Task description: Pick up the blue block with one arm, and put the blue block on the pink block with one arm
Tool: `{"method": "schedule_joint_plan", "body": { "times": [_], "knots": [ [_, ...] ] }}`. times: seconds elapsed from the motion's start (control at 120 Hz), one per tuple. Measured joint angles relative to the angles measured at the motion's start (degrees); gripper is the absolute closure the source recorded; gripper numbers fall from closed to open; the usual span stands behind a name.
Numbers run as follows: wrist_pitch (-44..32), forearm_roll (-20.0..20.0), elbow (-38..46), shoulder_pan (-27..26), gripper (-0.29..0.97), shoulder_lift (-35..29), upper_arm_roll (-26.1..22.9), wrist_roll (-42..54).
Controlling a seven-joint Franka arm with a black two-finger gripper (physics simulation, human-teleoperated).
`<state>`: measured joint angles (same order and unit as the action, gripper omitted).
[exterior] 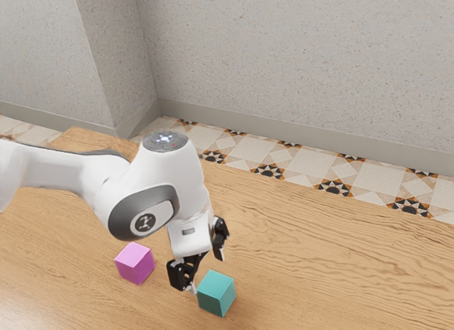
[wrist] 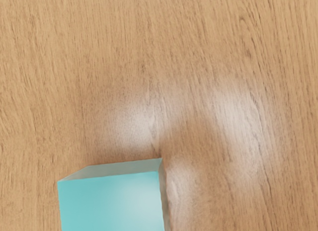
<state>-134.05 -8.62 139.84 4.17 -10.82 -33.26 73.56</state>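
The blue block [exterior: 216, 292], teal in colour, sits on the wooden table near the front edge. It also appears in the wrist view as a block [wrist: 112, 198] lying just under my hand. The pink block [exterior: 135, 262] rests on the table a short way toward the exterior view's left, apart from the blue one. My gripper [exterior: 201, 265] hangs low between the two blocks, just above and left of the blue block. It is open with nothing between its fingers, and one black finger [exterior: 181, 275] ends close beside the blue block.
The wooden table [exterior: 319, 238] stretches wide toward the exterior view's right. Behind it lie a patterned tile floor [exterior: 312, 167] and a speckled grey wall [exterior: 284, 53]. My white arm [exterior: 85, 177] comes in from the left, above the pink block.
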Motion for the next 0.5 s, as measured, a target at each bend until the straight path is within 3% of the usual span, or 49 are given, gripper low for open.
{"method": "schedule_joint_plan", "body": {
  "times": [0.5],
  "knots": [
    [-6.3,-1.0,1.0,0.2,0.0,4.8,2.3,0.7]
  ]
}}
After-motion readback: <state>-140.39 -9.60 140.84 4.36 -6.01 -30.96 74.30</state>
